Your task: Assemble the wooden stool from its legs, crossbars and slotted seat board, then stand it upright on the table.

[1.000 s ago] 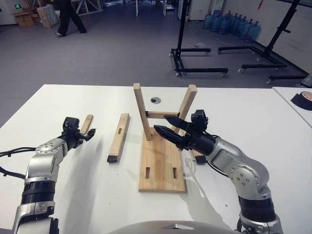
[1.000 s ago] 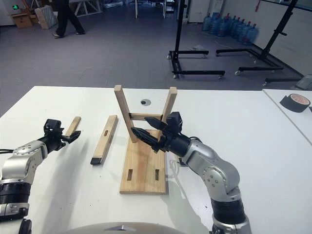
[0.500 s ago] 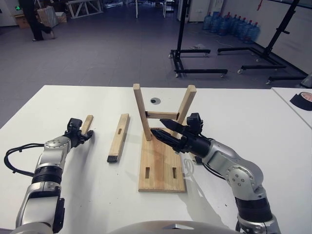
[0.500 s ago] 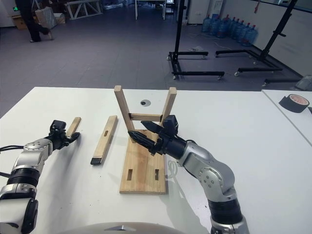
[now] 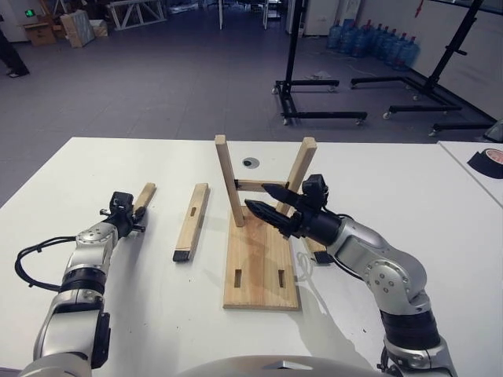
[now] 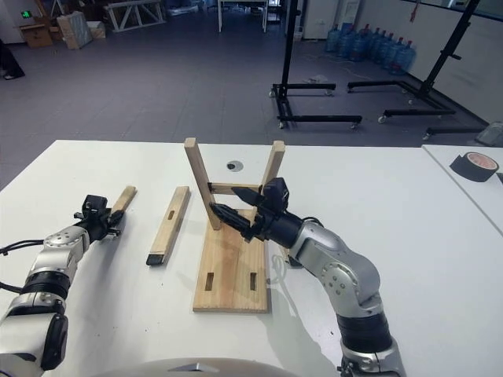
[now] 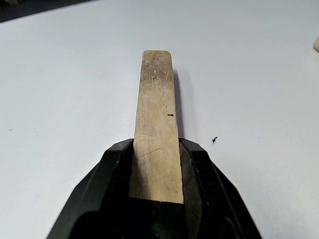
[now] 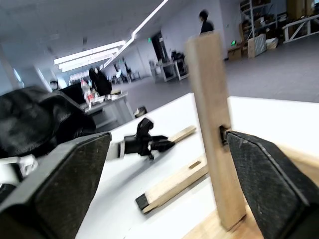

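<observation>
Slotted seat board (image 5: 259, 271) flat at worktop (image 5: 393, 181) centre. Left side: left pincer (image 5: 134, 217) clenched on short crossbar (image 5: 143, 196) lying flat. Loose leg (image 5: 192, 221) lies between that and the board. Right pincer (image 5: 257, 196) spread open, gripping nothing, just beside the left of two upright legs (image 5: 230, 181) seated in the board's far slots, joining crossbar (image 5: 259, 185) between them.
</observation>
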